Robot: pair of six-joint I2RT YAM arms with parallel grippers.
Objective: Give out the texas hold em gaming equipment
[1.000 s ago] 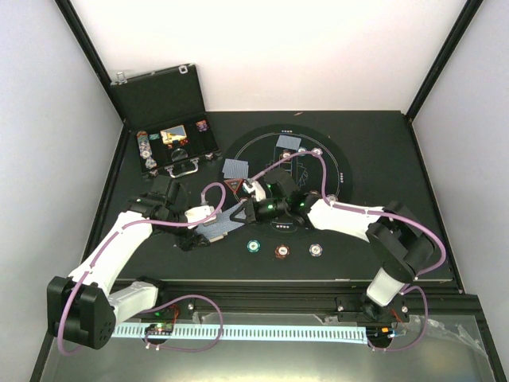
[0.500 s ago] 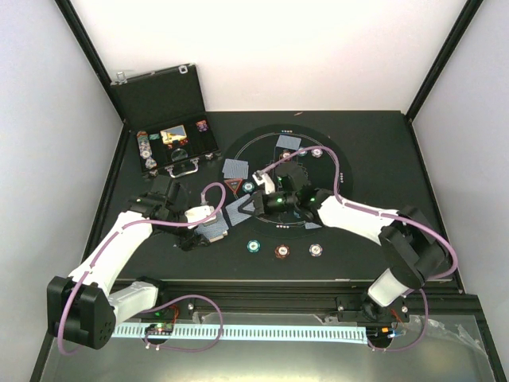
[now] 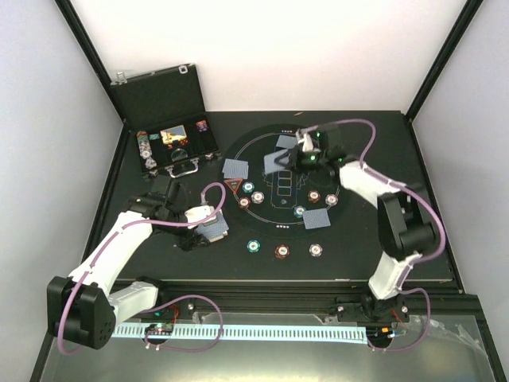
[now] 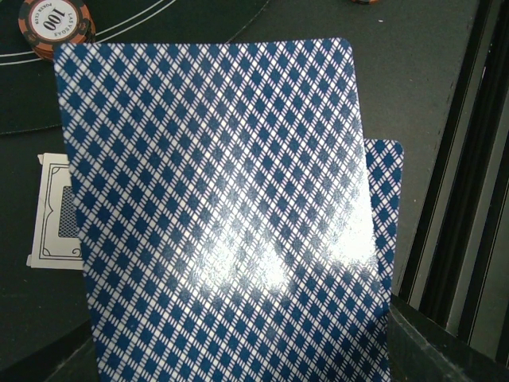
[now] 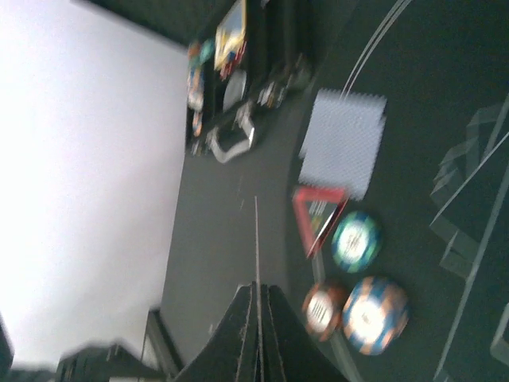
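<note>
Left gripper (image 3: 205,225) is clenching deck of cards (image 4: 223,215) just left of round mat (image 3: 342,171); right gripper (image 3: 293,157) is pinching single card (image 3: 276,161) over mat's far half; three chips (image 3: 281,251) are lying beside mat's near rim.

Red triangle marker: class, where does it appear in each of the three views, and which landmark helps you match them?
Top external: red triangle marker at the round mat's left edge, just near of two face-down cards.
Right wrist: lower centre, below those cards, beside a teal chip.
Left wrist: not in it; held playing cards fill the frame.
Shared landmark: the face-down cards.
</note>
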